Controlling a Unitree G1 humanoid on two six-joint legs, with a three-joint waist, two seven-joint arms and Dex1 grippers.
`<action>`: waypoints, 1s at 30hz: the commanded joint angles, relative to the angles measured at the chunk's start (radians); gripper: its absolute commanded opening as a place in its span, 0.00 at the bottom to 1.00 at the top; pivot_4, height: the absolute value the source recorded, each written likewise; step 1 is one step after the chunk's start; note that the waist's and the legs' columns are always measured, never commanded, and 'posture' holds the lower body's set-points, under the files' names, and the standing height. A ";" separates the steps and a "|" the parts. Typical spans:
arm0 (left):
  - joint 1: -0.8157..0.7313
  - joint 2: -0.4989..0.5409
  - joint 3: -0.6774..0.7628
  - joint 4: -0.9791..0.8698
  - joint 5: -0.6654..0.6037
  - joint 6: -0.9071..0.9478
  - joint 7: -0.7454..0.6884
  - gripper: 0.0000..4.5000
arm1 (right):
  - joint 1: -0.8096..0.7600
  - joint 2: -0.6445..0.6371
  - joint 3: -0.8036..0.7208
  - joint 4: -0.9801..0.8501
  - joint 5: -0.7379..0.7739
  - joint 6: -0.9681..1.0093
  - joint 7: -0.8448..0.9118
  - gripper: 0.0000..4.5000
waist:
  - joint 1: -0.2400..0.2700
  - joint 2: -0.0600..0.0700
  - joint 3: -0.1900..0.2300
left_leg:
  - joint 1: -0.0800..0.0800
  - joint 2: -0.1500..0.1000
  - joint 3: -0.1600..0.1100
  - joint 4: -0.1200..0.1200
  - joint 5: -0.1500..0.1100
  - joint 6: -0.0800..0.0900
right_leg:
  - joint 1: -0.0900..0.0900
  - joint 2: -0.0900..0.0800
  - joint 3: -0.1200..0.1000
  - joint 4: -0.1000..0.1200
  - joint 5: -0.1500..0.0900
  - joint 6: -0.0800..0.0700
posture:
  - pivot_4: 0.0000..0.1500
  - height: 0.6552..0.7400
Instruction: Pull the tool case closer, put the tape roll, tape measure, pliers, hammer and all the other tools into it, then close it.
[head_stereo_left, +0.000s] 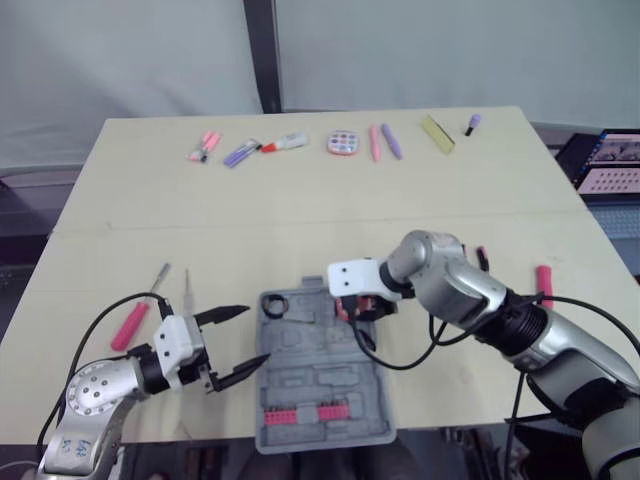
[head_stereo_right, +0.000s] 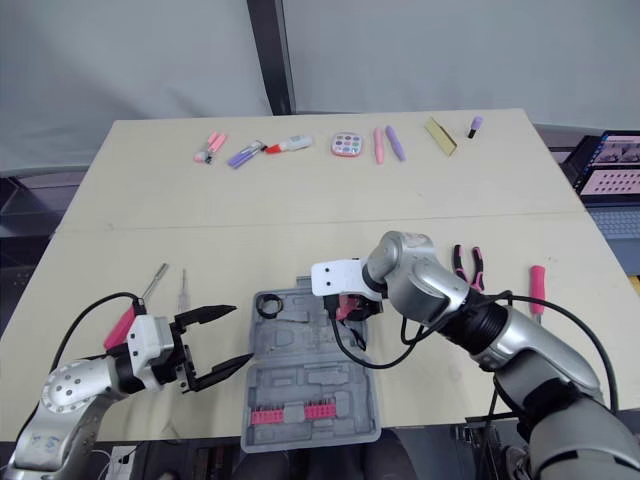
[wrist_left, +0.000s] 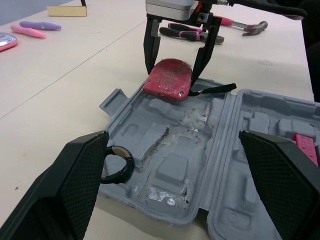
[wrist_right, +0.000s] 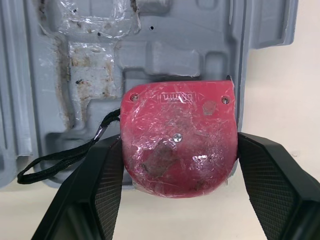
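- Currently the right gripper (wrist_left: 174, 75) pinches the tape measure (wrist_right: 179, 145) by its sides at the case's (head_stereo_left: 310, 385) far right rim, partly overhanging it.
- Advised: shift it nearer over a pocket, lower flat, tuck in the strap (wrist_right: 60, 160), then release.
- Left gripper (head_stereo_left: 255, 334): jaws spread, left of case; keep clear.

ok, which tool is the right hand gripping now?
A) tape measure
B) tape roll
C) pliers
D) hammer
A: the right hand has a finger pressed on each side of the red tape measure, holding it at the edge of the open tool case.
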 joint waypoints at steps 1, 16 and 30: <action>0.013 -0.006 0.001 -0.040 0.001 -0.021 0.005 1.00 | -0.022 0.008 -0.010 -0.014 -0.020 -0.017 0.021 0.66 | 0.000 0.000 0.000 | 0.000 0.000 0.000 0.000 0.000 0.000 | 0.000 0.000 0.000 0.000 0.000 0.000 | 1.00 1.00; 0.015 -0.015 -0.007 -0.029 0.005 -0.037 0.002 1.00 | -0.026 0.024 -0.028 -0.017 -0.042 -0.027 0.041 0.66 | 0.000 0.000 0.000 | 0.000 0.000 0.000 0.000 0.000 0.000 | 0.000 0.000 0.000 0.000 0.000 0.000 | 1.00 1.00; 0.001 -0.018 -0.017 -0.019 0.008 -0.038 0.002 1.00 | -0.036 0.011 -0.059 -0.028 -0.046 -0.041 0.042 0.99 | 0.000 0.000 0.000 | 0.000 0.000 0.000 0.000 0.000 0.000 | 0.000 0.000 0.000 0.000 0.000 0.000 | 1.00 1.00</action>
